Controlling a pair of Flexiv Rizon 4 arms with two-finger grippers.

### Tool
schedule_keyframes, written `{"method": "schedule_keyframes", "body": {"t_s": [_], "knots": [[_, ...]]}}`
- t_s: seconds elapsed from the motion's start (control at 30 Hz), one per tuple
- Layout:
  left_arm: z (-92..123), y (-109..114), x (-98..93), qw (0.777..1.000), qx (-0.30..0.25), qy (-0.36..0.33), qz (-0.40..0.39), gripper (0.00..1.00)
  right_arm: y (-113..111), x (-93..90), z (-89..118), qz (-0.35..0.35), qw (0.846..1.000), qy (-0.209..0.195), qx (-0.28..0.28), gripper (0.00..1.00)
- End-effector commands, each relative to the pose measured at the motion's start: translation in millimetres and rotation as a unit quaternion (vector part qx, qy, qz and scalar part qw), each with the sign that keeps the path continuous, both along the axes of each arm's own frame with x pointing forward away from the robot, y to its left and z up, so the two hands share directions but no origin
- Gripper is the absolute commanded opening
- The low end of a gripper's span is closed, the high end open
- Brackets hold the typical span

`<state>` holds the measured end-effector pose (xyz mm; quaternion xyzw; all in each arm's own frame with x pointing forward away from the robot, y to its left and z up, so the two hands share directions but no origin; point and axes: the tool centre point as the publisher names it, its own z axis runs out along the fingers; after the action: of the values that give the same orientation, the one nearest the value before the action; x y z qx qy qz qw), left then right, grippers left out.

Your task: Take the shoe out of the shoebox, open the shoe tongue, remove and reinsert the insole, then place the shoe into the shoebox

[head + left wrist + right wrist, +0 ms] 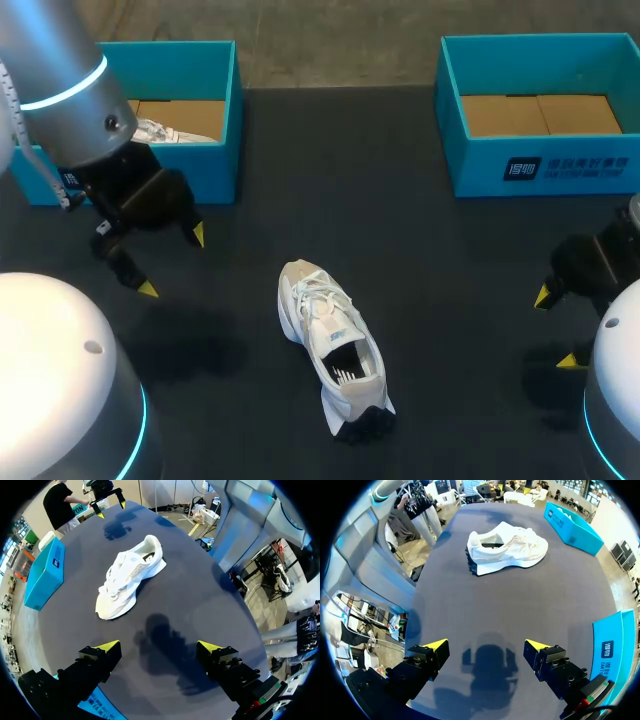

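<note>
A white sneaker lies on the dark table near the middle, toe toward the back, its heel opening toward the front. In the left wrist view the sneaker lies well ahead of my left gripper, which is open and empty. My left gripper hovers left of the shoe, in front of the left blue shoebox. My right gripper is open and empty at the right edge; the sneaker lies far ahead of this gripper. The right blue shoebox stands at the back right.
The left shoebox holds another white shoe; the right shoebox shows a bare cardboard floor. Both boxes stand along the table's far edge. Open dark table surface lies around the sneaker on all sides.
</note>
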<state>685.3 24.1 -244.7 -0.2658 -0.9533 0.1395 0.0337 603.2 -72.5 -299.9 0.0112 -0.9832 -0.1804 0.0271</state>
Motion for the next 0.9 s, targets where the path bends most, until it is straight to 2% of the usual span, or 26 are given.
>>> {"method": "schedule_keyframes", "body": {"t_s": [0.03,0.47,0.7,0.9], "knots": [[-1,8,-0.1,1.000,-0.005,0.000,0.001,1.00,0,-1.6,0,-0.001,1.000,-0.002,-0.001,1.00],[0,12,1.2,1.000,-0.008,0.002,-0.001,1.00,0,-1.6,0,-0.001,1.000,-0.002,-0.001,1.00],[0,-2,-12.6,1.000,-0.001,0.000,-0.010,1.00,0,-1.6,0,-0.001,1.000,-0.002,-0.001,1.00],[-5,-17,-38.4,1.000,0.015,0.009,0.024,1.00,0,-1.6,0,-0.001,1.000,-0.002,-0.001,1.00]]}}
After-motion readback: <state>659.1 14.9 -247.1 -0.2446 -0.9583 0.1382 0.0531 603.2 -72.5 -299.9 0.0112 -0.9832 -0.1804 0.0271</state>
